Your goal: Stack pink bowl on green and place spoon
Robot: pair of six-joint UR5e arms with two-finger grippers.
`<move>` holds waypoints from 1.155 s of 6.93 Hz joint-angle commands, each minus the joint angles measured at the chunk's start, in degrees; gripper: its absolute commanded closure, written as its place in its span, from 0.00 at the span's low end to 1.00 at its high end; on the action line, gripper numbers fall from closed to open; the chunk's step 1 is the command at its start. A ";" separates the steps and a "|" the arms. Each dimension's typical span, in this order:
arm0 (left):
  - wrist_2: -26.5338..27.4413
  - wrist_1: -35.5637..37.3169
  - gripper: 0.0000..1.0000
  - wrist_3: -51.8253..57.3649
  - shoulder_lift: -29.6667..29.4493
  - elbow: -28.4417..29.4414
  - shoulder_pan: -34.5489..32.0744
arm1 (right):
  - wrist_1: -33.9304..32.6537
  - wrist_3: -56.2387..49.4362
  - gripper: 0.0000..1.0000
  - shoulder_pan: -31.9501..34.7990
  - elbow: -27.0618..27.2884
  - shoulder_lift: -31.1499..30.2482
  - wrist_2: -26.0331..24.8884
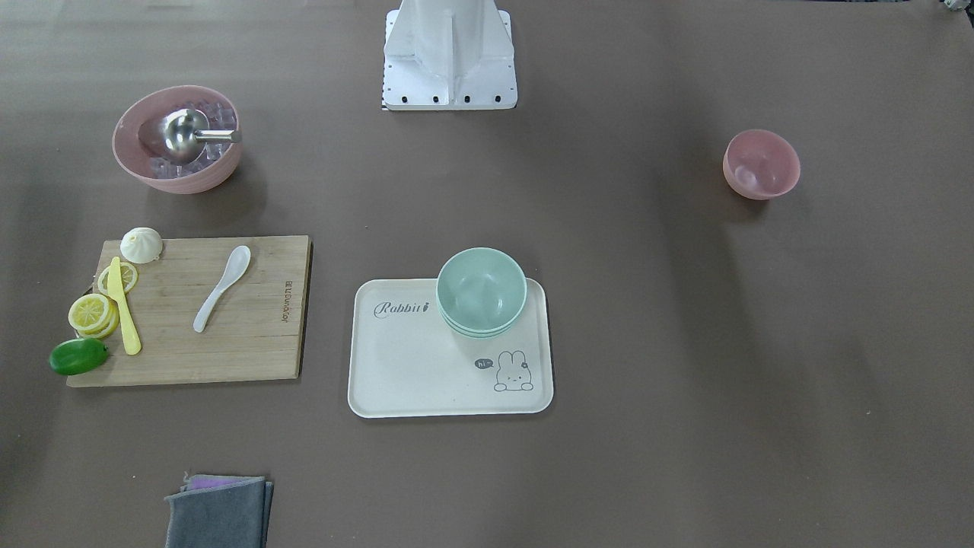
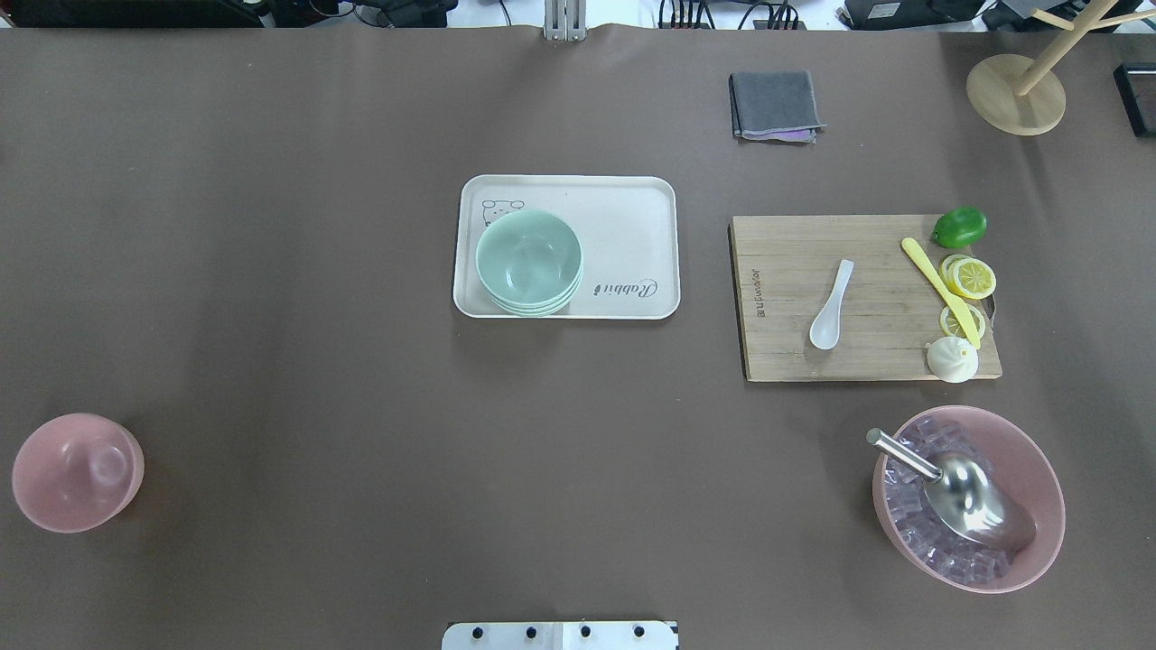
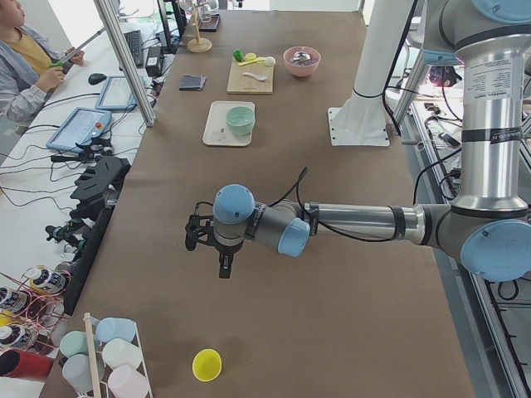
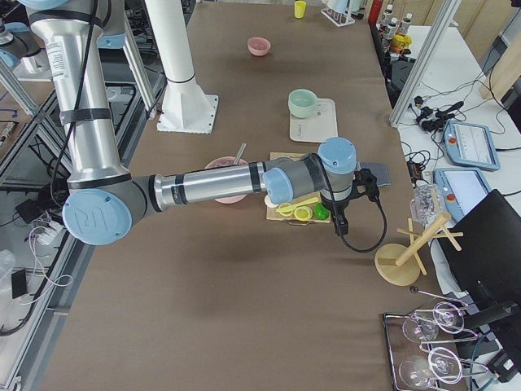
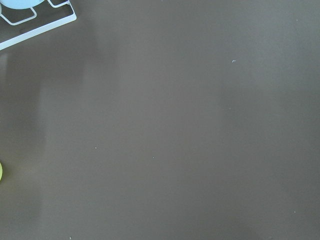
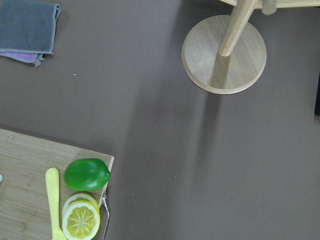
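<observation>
Grey cloth (image 1: 219,511) nearest. Small pink bowl (image 1: 761,164) far right: likely light, rigid, slick; pinch rim. Left gripper (image 3: 211,249), right gripper (image 4: 350,199): cannot tell claw spread.

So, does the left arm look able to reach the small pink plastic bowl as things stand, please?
Probably yes: the small pink plastic bowl stands upright and alone on the brown table on the robot's left side, with nothing beside it, and the left end effector hangs above the table.
</observation>
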 commanded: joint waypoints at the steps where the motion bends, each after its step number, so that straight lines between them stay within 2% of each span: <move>1: 0.02 -1.01 0.02 0.04 0.76 -0.24 -0.08 | -0.05 0.00 0.00 -0.03 -0.23 -0.62 -0.40; 8: 0.02 -2.60 0.03 -3.04 1.91 -0.33 0.10 | 0.39 0.00 0.00 -0.12 -0.31 -1.42 -0.76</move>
